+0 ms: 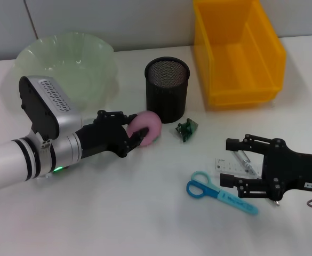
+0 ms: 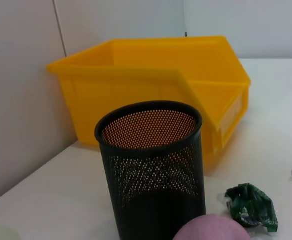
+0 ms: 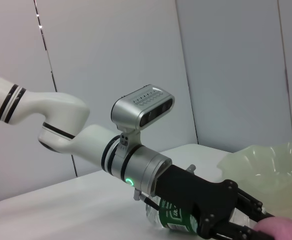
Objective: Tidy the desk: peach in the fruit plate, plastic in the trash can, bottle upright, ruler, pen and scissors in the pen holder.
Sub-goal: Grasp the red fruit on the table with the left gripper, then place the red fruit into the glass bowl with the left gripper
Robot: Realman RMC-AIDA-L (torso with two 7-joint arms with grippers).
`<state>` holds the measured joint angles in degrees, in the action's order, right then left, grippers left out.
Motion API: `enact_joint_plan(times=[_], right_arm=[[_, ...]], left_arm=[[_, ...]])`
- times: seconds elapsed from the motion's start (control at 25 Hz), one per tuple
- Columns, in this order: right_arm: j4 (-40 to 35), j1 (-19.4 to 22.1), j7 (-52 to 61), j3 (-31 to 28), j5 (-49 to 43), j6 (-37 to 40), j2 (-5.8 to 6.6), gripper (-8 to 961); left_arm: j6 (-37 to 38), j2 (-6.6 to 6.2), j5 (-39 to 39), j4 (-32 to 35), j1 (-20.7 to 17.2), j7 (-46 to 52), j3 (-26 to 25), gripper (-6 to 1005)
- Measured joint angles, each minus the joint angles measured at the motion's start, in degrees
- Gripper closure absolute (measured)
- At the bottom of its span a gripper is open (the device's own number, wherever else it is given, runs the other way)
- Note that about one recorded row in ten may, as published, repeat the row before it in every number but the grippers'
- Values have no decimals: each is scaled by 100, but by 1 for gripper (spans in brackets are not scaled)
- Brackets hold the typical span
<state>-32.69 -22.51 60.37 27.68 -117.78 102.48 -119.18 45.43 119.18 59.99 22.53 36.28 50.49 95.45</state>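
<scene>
- the left gripper (image 1: pixel 136 133) is closing its fingers around the peach (image 1: pixel 148 128) on the table (image 1: pixel 118 213), just in front of the holder (image 1: pixel 167 89); the peach is not yet in the plate (image 1: pixel 65 64), which is sitting empty behind the left arm.
- the right gripper (image 1: pixel 240 162) is hovering with fingers spread wide and holding nothing, over the ruler (image 1: pixel 228 165) and pen (image 1: pixel 246 160).
- the scissors (image 1: pixel 220 192) are lying flat near the right gripper, blue handles toward the left.
- the plastic (image 1: pixel 186 129), a green crumpled scrap, is lying between the holder and the ruler, outside the yellow bin (image 1: pixel 236 53), which looks empty.
- a bottle (image 3: pixel 173 215) with a green label is showing in the right wrist view behind the left gripper, seemingly on its side.
- judged from this, 0 of the 6 items are placed; the peach step is under way.
- the bottle label's writing is too small to read; no other text is legible.
</scene>
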Motion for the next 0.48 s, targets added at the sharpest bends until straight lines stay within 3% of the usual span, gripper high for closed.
enact_joint_plan(times=[0.04,0.48], right_arm=[[0,0,0,0,0,0,0,123],[0,10,1,-51,10,0,0,123]], left_arm=[[7,0,0,22,-12,3,0,603],[54,0,-23,111,-48,15,24,705]])
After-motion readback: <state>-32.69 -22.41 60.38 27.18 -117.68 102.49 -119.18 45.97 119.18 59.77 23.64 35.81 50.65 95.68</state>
